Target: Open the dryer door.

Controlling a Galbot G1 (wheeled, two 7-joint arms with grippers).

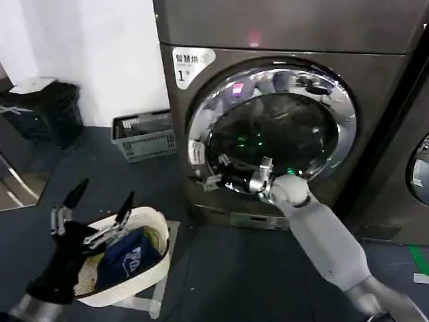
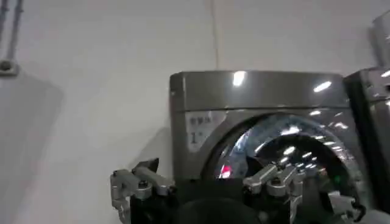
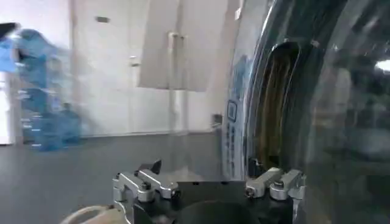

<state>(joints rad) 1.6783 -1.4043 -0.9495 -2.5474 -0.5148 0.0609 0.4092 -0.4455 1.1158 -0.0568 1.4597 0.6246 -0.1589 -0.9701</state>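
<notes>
The dryer door (image 1: 278, 127), a round porthole with a wide chrome ring and dark glass, faces me on the grey dryer (image 1: 281, 27). My right gripper (image 1: 218, 173) is at the door's lower left rim, its fingers spread open with nothing clamped between them. In the right wrist view the open right gripper (image 3: 207, 181) has one finger (image 3: 268, 182) beside the edge of the dryer door (image 3: 341, 109), where a narrow gap shows. My left gripper (image 1: 100, 204) hangs open low on the left, over a basket. The left gripper (image 2: 207, 178) faces the dryer door (image 2: 292, 152) from a distance.
A white laundry basket (image 1: 151, 221) holding blue cloth stands on the floor under the left gripper. A grey crate (image 1: 144, 134) and a black bin (image 1: 43, 111) stand by the wall. A neighbouring machine's round door (image 1: 419, 168) shows at the right edge.
</notes>
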